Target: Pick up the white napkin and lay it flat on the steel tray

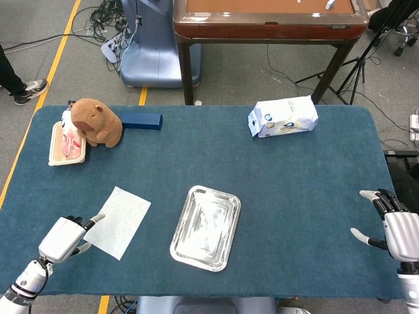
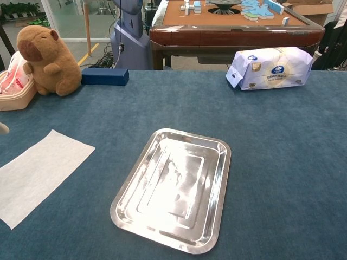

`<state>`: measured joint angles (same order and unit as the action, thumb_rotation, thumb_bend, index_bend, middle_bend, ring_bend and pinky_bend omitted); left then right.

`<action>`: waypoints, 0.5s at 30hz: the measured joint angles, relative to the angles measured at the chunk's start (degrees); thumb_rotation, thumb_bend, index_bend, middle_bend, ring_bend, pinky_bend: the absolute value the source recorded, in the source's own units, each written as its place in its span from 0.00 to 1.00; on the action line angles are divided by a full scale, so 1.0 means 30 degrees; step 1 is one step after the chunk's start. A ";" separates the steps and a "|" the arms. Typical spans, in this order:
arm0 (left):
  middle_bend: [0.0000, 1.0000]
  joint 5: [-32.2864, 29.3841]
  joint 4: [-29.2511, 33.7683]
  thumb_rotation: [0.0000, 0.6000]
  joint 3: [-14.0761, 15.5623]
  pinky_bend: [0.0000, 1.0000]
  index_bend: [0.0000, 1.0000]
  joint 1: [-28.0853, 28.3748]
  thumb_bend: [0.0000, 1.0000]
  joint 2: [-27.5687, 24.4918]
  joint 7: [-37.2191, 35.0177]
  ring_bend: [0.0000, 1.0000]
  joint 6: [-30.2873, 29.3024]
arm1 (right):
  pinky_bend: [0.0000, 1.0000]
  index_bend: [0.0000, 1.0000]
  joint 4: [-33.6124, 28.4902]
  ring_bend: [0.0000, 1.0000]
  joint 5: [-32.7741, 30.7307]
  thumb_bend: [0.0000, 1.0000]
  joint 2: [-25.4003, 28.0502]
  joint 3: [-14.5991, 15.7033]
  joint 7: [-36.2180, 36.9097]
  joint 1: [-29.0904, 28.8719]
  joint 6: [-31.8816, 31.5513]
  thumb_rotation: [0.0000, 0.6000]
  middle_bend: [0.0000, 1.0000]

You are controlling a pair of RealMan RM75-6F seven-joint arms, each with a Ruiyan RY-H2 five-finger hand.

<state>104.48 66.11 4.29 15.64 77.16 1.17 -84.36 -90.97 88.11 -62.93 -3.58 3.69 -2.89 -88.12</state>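
The white napkin [image 1: 118, 222] lies flat on the blue desk [image 1: 294, 196], just left of the steel tray [image 1: 205, 227], which holds nothing. It looks thin, soft and very light, so it will likely flop and fold once lifted, and a flat sheet on cloth gives little edge to get under; a pinch at a corner or along the near-left edge seems the best hold, with a slow carry so it does not crumple before it is spread. The left hand [image 1: 64, 238] hovers at the napkin's left edge, its fingers [image 1: 95, 218] held apart and reaching over that edge, gripping nothing. The right hand [image 1: 397, 230] sits at the desk's far right edge, well apart from everything, fingers spread and holding nothing. At the back left a cream basket [image 1: 60, 152] holds pink-and-white packets, with a brown plush capybara [image 1: 97, 122] leaning against it; a tissue pack [image 1: 283, 116] lies at the back right.
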 measured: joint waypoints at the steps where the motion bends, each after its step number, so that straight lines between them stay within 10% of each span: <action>1: 0.92 -0.0042 -0.0084 1.00 0.0014 0.73 0.24 0.0019 0.02 0.0102 -0.0010 0.66 0.0054 | 0.36 0.25 0.0002 0.17 0.0001 0.00 0.0013 -0.0005 0.0042 0.0004 -0.0007 1.00 0.29; 15: 0.92 -0.0799 -0.2082 1.00 0.0230 0.73 0.29 -0.0027 0.02 0.1535 -0.0300 0.66 0.0515 | 0.36 0.25 -0.0024 0.17 0.0049 0.00 0.0004 0.0040 -0.0120 0.0013 0.0062 1.00 0.29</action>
<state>102.08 59.86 4.98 15.55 81.77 0.27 -82.81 -91.04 88.26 -62.92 -3.46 3.33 -2.85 -87.94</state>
